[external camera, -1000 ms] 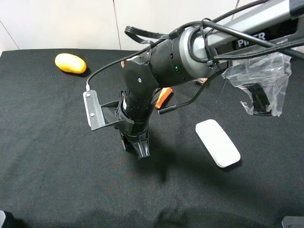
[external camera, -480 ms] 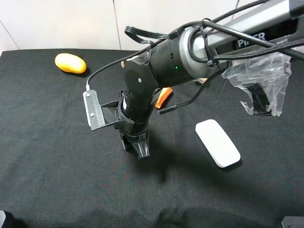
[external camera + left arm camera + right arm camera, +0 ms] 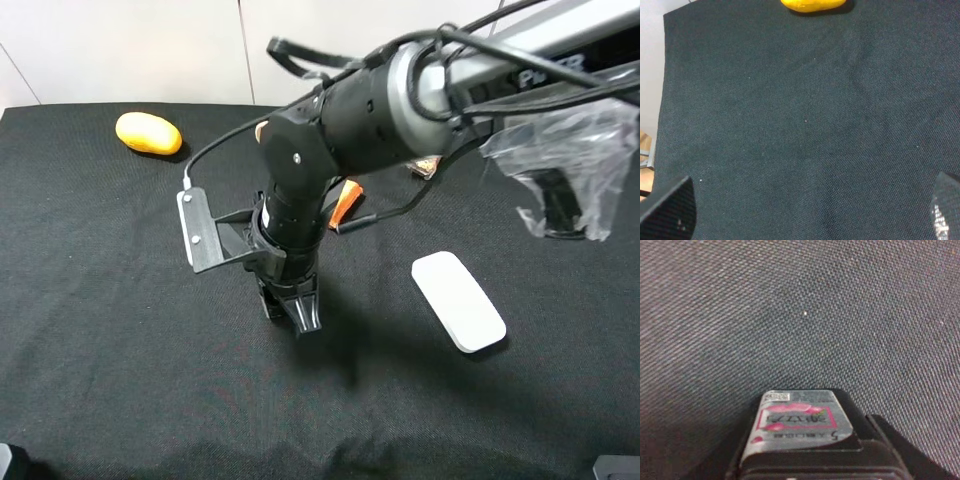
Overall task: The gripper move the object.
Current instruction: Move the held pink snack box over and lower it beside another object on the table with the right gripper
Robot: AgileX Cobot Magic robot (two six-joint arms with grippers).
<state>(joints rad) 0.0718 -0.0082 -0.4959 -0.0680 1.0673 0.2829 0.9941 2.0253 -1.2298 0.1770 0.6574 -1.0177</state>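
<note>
My right gripper, a black claw on the bulky black arm, reaches across to the middle of the black cloth and points straight down, close to the cloth. It is shut on the object, a small black carton with pink and white graphics; the right wrist view shows the carton held between the fingers. In the high view the claw hides most of the carton. My left gripper is open and empty over bare cloth, with only its fingertips showing in the left wrist view.
A yellow oval fruit lies at the far left and also shows in the left wrist view. A white flat pad lies to the right of the claw. A clear plastic bag sits far right. An orange item lies behind the arm.
The right arm's upper links have shifted a little upward in the picture. The claw with the carton stays at nearly the same spot on the cloth.
</note>
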